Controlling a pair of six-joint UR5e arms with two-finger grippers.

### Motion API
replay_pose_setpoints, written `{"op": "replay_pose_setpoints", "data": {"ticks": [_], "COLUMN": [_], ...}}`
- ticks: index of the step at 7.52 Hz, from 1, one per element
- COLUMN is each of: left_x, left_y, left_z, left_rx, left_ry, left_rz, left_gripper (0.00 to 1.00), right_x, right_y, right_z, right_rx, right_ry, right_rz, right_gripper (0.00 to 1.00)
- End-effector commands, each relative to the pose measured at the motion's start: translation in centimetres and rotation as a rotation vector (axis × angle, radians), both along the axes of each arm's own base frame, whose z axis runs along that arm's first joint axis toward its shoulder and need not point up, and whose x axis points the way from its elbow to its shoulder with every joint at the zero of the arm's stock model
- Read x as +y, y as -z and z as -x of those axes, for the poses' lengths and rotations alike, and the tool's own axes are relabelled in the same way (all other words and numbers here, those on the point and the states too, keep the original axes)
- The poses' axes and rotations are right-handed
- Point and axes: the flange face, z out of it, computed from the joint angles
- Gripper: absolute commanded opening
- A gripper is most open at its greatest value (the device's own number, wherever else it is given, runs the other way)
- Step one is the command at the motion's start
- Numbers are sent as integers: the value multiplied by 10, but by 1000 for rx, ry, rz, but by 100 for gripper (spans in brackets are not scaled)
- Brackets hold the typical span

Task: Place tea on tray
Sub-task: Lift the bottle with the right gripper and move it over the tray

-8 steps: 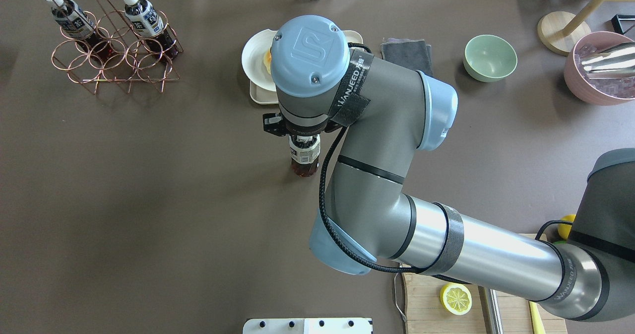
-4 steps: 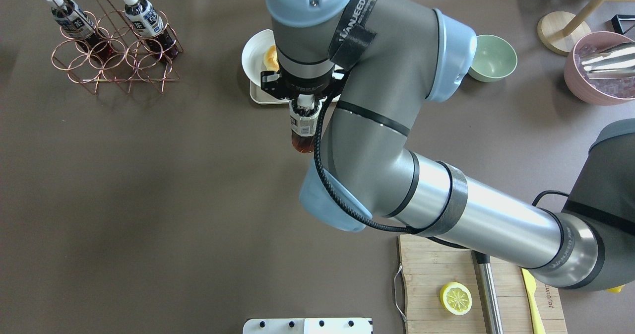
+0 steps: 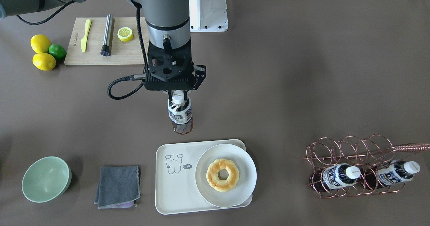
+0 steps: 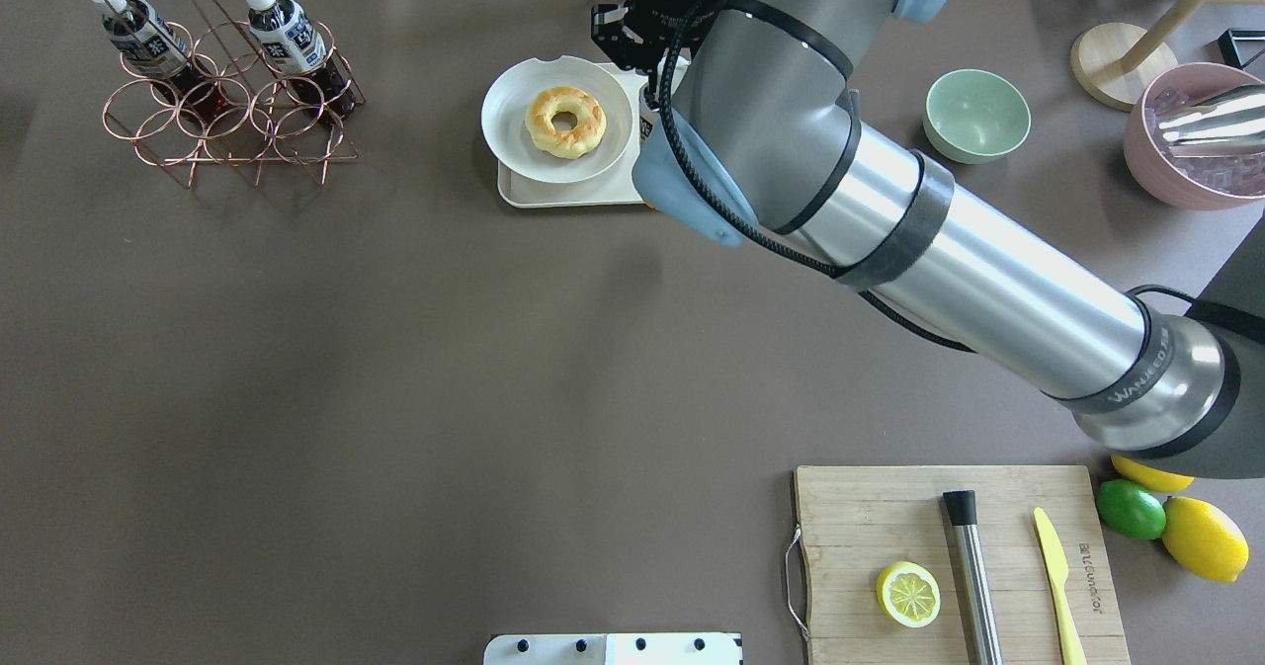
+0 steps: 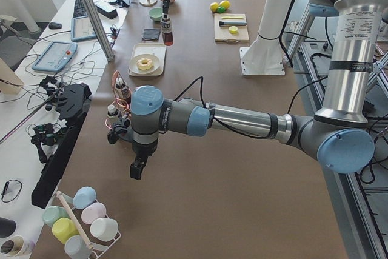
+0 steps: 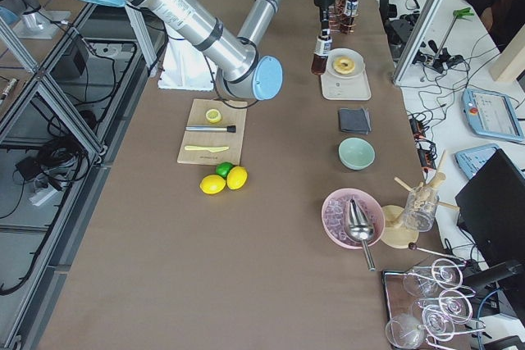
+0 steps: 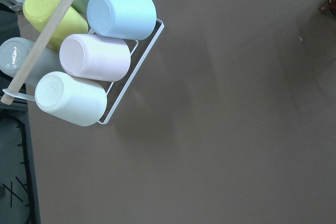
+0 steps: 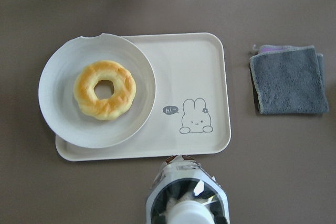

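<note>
My right gripper (image 3: 178, 99) is shut on the white cap of the tea (image 3: 180, 118), a small bottle of dark liquid with a blue-and-white label. It hangs upright above the table, just short of the tray's near edge. The tray (image 3: 172, 189) is cream-white with a small cartoon drawing. In the right wrist view the bottle (image 8: 186, 198) sits below the tray (image 8: 199, 77), beside the drawing. In the overhead view my arm hides most of the bottle. My left gripper (image 5: 138, 168) shows only in the exterior left view, and it is empty, but I cannot tell whether it is open or shut.
A round white plate (image 3: 247, 172) with a doughnut (image 3: 222, 175) fills the tray's other half. A grey cloth (image 3: 117, 185) and a green bowl (image 3: 46, 179) lie beside the tray. A copper rack (image 3: 349, 152) holds two alike bottles. A cutting board (image 4: 889, 527) is near the base.
My right arm has carried the bottle off the table and away from the base, up to the tray's edge. The plate and doughnut are now uncovered in the overhead view.
</note>
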Motion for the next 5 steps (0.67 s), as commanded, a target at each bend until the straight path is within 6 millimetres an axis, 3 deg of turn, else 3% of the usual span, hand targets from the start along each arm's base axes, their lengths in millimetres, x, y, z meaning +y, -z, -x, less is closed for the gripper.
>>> {"op": "replay_pose_setpoints", "data": {"ticks": [1, 2, 5], "left_x": [-3, -3, -3], "left_y": [2, 1, 1], "left_z": [-1, -1, -2], "left_rx": [1, 0, 1], "left_ry": [0, 0, 0], "left_rz": [-3, 0, 0], "left_gripper": [98, 98, 98], "right_x": [-100, -121, -126], "right_y": [-16, -28, -50], "right_z": [-4, -3, 8], "right_rx": [-19, 0, 34], "right_ry": [-55, -40, -27], "right_rz": [-3, -21, -14], "right_gripper": [0, 0, 0]}}
